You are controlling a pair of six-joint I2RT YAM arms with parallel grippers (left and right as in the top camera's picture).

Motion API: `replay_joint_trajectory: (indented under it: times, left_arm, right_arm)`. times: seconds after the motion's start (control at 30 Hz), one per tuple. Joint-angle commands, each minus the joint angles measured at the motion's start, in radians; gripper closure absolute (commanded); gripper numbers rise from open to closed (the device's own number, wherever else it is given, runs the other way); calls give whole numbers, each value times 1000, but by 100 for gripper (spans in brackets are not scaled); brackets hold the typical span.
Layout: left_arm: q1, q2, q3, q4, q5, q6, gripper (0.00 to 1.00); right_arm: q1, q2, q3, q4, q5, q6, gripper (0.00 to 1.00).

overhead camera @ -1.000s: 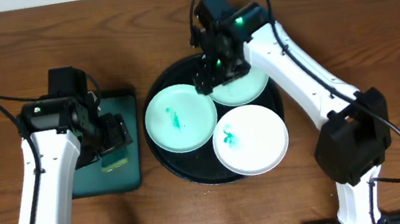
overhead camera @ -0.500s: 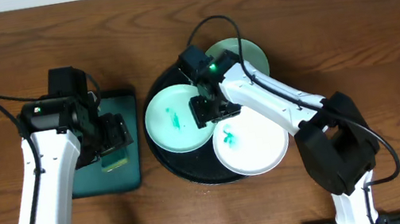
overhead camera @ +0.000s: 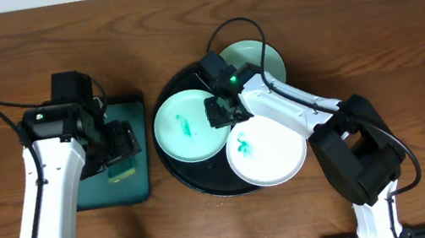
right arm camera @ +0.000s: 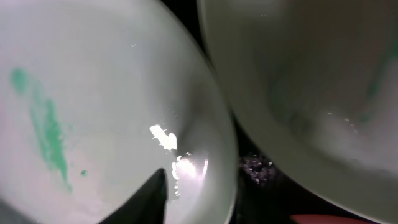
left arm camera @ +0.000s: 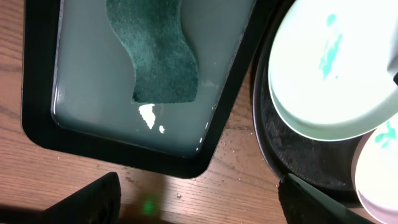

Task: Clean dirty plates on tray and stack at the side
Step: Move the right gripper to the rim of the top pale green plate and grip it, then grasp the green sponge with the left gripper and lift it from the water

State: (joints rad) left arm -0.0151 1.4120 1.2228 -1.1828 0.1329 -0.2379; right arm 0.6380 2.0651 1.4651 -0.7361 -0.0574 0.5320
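Step in hand: taking hold of the first dirty plate; I judge that no wiping has begun, as both smears look untouched.
Next move calls for: a firm pinch on the thin rim, then a lift that does not drag this plate against the white one just beside it.
Right gripper (overhead camera: 224, 110): at the centre of the overhead view, down at the right rim of the smeared mint plate (overhead camera: 188, 127). In the right wrist view one finger (right arm camera: 158, 193) lies over the inside of this plate near its edge. The jaws stand partly narrowed. If they already pinch the rim, I cannot tell.
Left gripper (overhead camera: 121, 146): wide open and holding nothing. It hangs at the left of the frame, above the rectangular tray (left arm camera: 93, 118) and its sponge (left arm camera: 158, 53).
White plate (overhead camera: 274, 156): lower right part of the round tray (overhead camera: 201, 181), with a teal smear near its middle.
Smeared mint plate, place: left half of the round tray, lying flat.
Second mint plate (overhead camera: 263, 58): upper right, lying across the tray's rim and partly over the table. No smear shows on it from above.
Stack at the side: not yet started, by my judgement.
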Motion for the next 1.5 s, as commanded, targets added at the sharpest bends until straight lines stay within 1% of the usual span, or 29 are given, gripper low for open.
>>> replay_joint_trajectory:
  times: [0.0,0.03,0.17,0.2,0.3,0.37,0.4,0.43,0.5,0.53,0.57,0.63,0.7,0.8,0.97,1.07,1.27,1.47]
  left_arm:
    - [3,2,18,-6,6,8,18]
    - [3,2,18,-6,6,8,18]
    - [3,2,18,-5,6,8,18]
    - [3,2,18,-5,6,8,18]
    - [3,2,18,-5,6,8,18]
    - [3,2,18,-2,6,9,18]
    - [3,2,18,0,6,9,25]
    - [3,2,18,6,5,9,36]
    - [3,2,18,25,-6,8,48]
    - [3,2,18,36,-31,8,50]
    - [3,3,17,48,-71,8,50]
    - [5,8,8,77,-150,2,45]
    - [16,21,-12,111,-188,-21,45]
    - [46,60,-45,147,-188,-33,46]
    - [84,173,-76,224,-160,-6,52]
    - [91,254,-76,255,-117,-6,52]
    - [91,381,-76,286,-118,-6,51]
    - [90,458,-76,348,-118,-6,51]
  right_arm:
    - [-6,-18,-11,11,-8,23,78]
    - [-6,-18,-14,10,-2,34,80]
    - [-6,-18,-45,24,6,40,85]
    - [-6,-18,-58,33,5,40,87]
    - [-6,-18,-99,70,5,41,97]
    - [-6,-18,-120,93,5,52,99]
    - [-6,-18,-126,98,5,56,99]
    - [-6,-18,-129,98,7,56,99]
    - [-6,-18,-129,98,8,55,99]
    - [-6,-18,-129,97,8,55,99]
    - [-6,-18,-129,97,8,55,99]
    - [-6,-18,-130,97,8,54,99]
    - [-6,-18,-130,97,8,47,99]
    - [-6,-18,-130,97,8,42,99]
    - [-6,-18,-130,97,8,27,99]
    - [-6,-18,-130,97,8,27,99]
    - [-6,-18,-130,97,8,28,99]
    - [-6,-18,-130,96,8,20,99]
